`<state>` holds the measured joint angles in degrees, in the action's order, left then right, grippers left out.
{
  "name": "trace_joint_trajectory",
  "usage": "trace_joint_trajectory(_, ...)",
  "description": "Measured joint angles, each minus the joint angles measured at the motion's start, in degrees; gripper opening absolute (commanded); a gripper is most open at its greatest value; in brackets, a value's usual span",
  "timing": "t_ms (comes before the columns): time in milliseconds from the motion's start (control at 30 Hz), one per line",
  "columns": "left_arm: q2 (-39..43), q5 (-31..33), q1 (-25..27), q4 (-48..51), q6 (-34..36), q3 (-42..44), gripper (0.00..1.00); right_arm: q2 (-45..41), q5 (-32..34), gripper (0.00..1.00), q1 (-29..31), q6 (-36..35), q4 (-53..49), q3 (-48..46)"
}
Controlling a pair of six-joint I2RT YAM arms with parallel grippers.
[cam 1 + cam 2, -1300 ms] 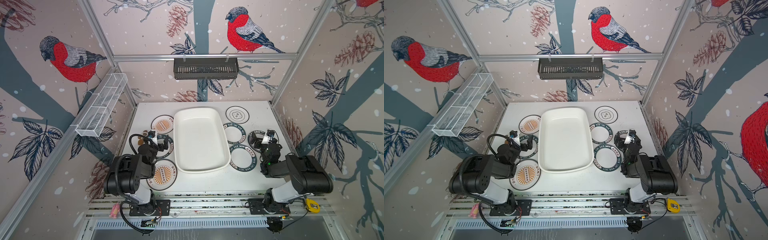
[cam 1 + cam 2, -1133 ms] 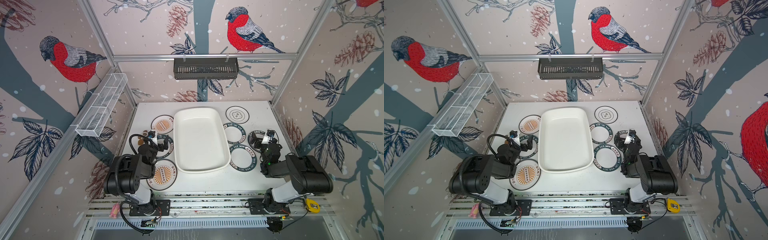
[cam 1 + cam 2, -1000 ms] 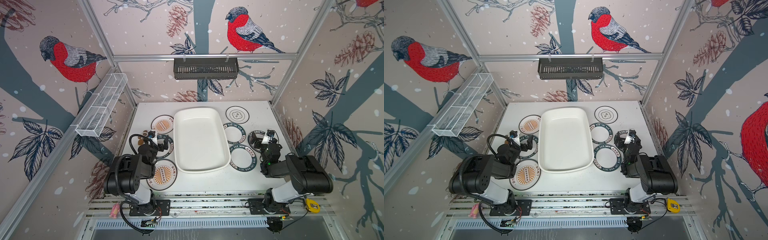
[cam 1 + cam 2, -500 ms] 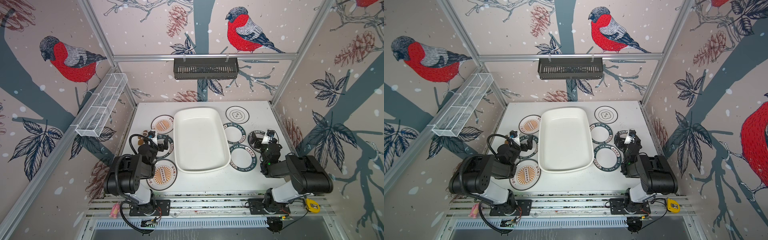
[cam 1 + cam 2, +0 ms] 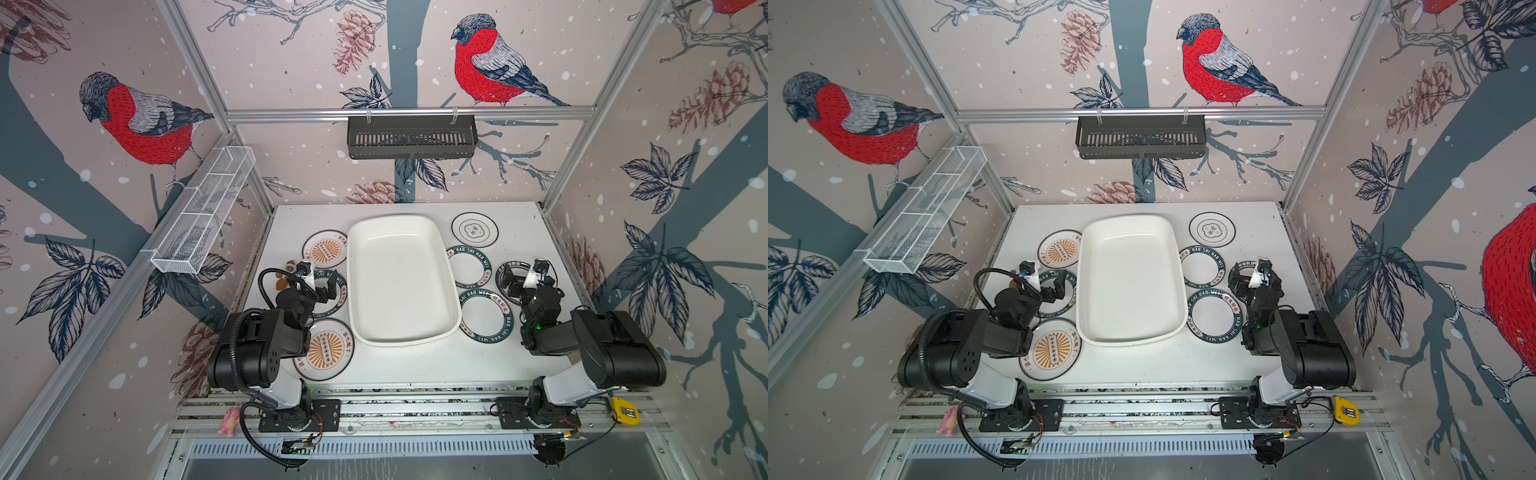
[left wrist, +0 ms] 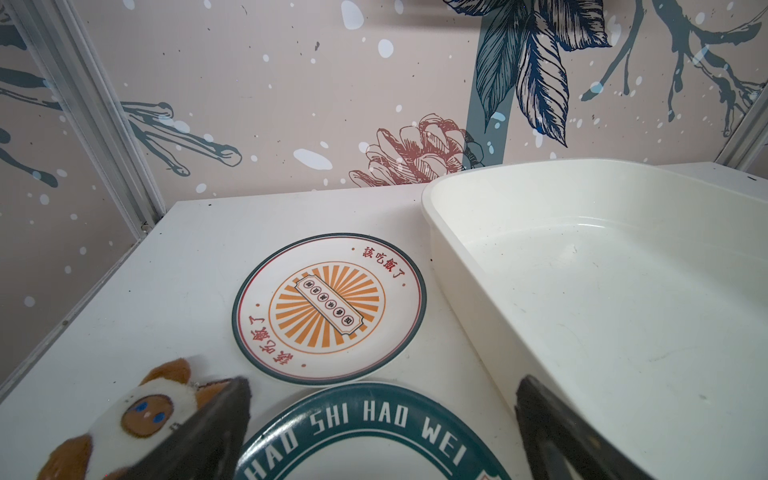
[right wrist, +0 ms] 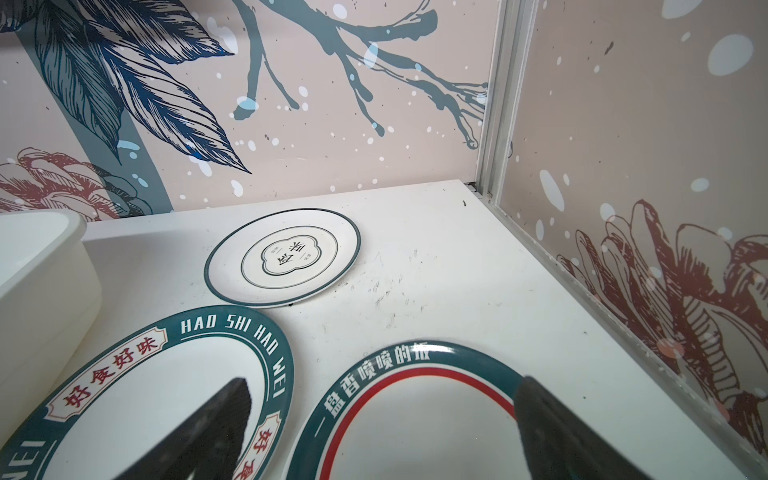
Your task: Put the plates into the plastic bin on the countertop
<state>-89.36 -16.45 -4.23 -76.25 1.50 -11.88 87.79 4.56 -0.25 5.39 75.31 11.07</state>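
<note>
The white plastic bin (image 5: 401,282) sits empty mid-countertop (image 5: 415,365). Left of it lie two orange sunburst plates (image 5: 325,249) (image 5: 326,351) and a green-rimmed plate (image 6: 374,419) between them. My left gripper (image 6: 382,415) hovers open over that plate, its fingers apart on either side. Right of the bin lie two green-rimmed plates (image 5: 469,266) (image 5: 486,316), a thin-ringed plate (image 7: 282,255) at the back, and a red-ringed plate (image 7: 419,419). My right gripper (image 7: 384,399) stands open above the red-ringed plate, holding nothing.
A small brown and white plush toy (image 6: 141,411) lies beside my left gripper. A black slotted rack (image 5: 411,137) hangs on the back wall and a white wire basket (image 5: 203,212) on the left wall. A yellow tape measure (image 5: 622,411) rests on the front rail.
</note>
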Motion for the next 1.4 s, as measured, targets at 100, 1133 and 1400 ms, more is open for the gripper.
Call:
trace_joint_trajectory(100, 0.00, 0.00, 0.00, 0.00, 0.00, 0.00, 0.99, 0.00, 0.00, 0.99, 0.00, 0.00, 0.00, 0.00)
trace_joint_trajectory(1133, 17.33, -1.36, -0.59, 34.93, 1.01, -16.59, 0.99, -11.65, 10.45, 0.99, -2.03, 17.03, -45.35, 24.76)
trace_joint_trajectory(1400, 19.39, -4.57, -0.28, 61.33, 4.11, -30.88, 0.99, -16.44, -4.90, 0.97, -2.91, 27.17, -53.00, 23.96)
